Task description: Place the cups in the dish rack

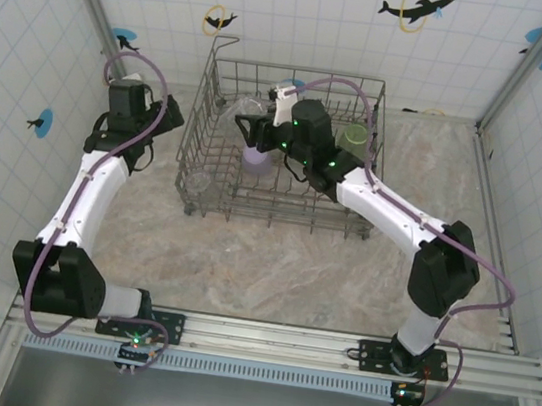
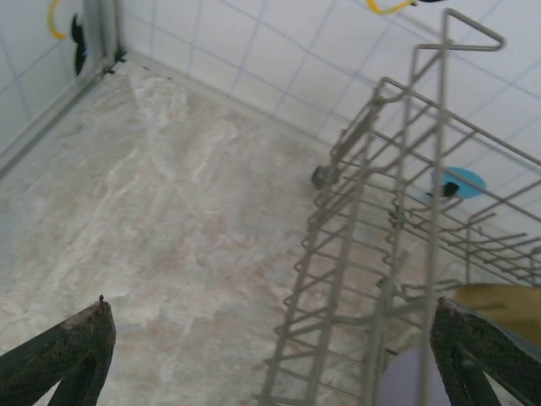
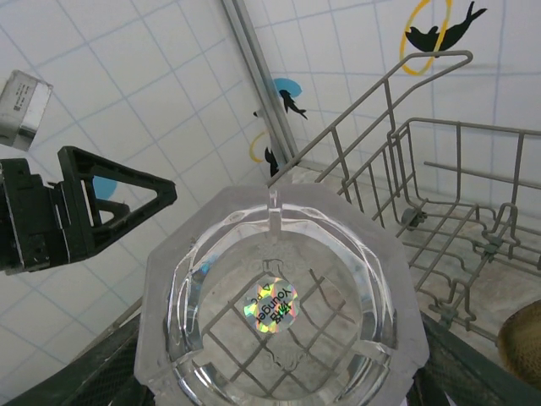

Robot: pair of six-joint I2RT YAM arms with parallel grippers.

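Placing step, top view: the right gripper (image 1: 257,128) holds a clear cup (image 1: 239,114) above the dish rack (image 1: 250,64), which contains a lavender cup (image 1: 255,158) and a green cup (image 1: 353,139). Left wrist view: the left gripper (image 2: 270,306) stands wide and empty beside the dish rack. Right wrist view: the clear cup's base faces the camera; the next move probably calls for seating it between tines, then release.

The grey wire dish rack (image 1: 270,213) sits at twelve o'clock, with a lavender cup (image 1: 255,158) near its middle, a green cup (image 1: 353,139) at two o'clock, a clear cup (image 1: 196,184) at eight and a clear sticker cup (image 3: 275,254) held at ten.
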